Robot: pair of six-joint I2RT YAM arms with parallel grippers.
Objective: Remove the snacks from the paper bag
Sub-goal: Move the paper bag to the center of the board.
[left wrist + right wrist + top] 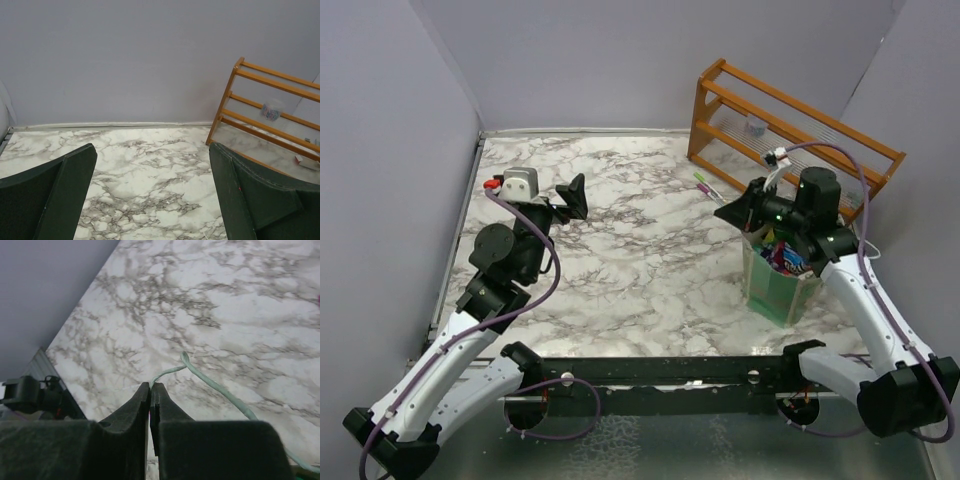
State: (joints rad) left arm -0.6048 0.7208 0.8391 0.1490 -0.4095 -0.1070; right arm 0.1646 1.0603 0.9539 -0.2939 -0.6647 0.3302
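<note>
- The left gripper hangs over the marble table at about 10 o'clock from the table's middle; its fingers stand wide apart with nothing between them; the left wrist view looks past them to the back wall and the rack.
- Two thin pens, one pink and one green, lie on the table at about 1 o'clock, between the rack and the bag, touching neither.
- The wooden rack stands tilted in the far right corner, at about 2 o'clock.
- The right gripper sits at the bag's upper left rim, at about 10 o'clock on the bag's mouth; in the right wrist view its fingers are pressed together, and the pale green rim runs into the seam between them, so it appears pinched on the bag.
- The bag stands upright at about 4 o'clock on the table, just beyond the right arm's base, mouth open.
- The snacks are inside the bag; red, blue and teal packets show in its mouth; their number cannot be told.
</note>
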